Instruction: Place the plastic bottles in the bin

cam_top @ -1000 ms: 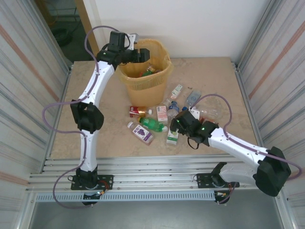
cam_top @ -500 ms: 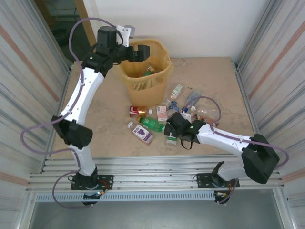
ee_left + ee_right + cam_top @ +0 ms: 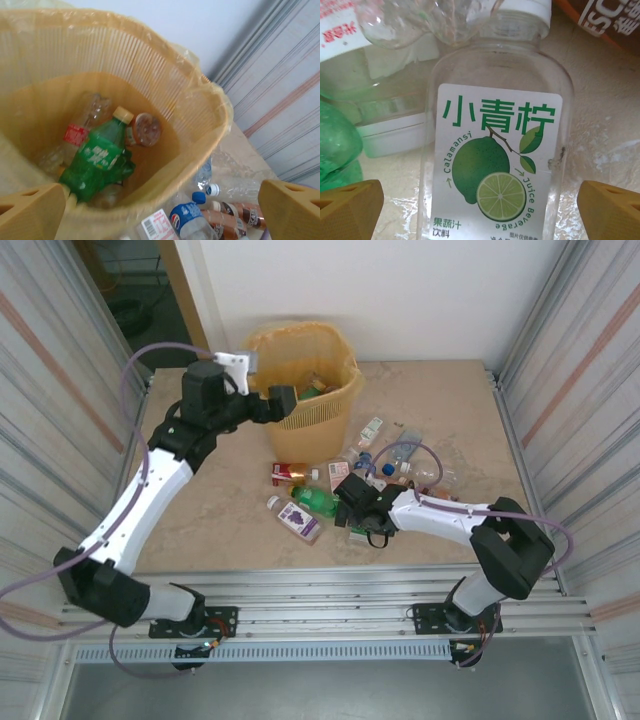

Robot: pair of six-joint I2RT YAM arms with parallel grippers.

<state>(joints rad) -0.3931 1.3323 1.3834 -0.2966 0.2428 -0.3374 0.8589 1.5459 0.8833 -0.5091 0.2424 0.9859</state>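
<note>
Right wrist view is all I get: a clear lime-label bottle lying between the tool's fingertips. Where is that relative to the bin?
Observer: The right tool is low over the loose bottles scattered just in front of the bin.
Operator: Anything in the bin yet?
Observer: Yes, a green bottle lies inside among a few others.
Operator: And the other arm?
Observer: The left tool hangs open and empty by the bin's near-left side.
</note>
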